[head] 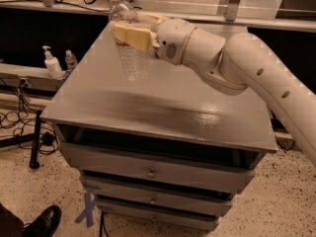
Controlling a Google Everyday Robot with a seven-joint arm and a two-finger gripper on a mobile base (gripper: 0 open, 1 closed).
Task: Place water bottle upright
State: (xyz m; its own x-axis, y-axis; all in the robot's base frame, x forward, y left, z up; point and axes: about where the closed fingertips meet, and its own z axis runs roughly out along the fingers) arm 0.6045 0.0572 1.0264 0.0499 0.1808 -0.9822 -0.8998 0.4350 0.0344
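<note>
Low in the left corner a black shoe stands on the speckled floor, with cables behind it. Further up, a white pump bottle and a smaller bottle sit on a ledge left of the grey cabinet. A blue tape cross marks the floor by the cabinet's foot. The water bottle is at the tabletop's far left corner, cap up and leaning slightly; whether its base touches the surface cannot be told. The gripper is at the bottle's upper half, its tan fingers pinching the bottle from front and back. The white arm reaches in from the right. Below the tabletop are drawers.
</note>
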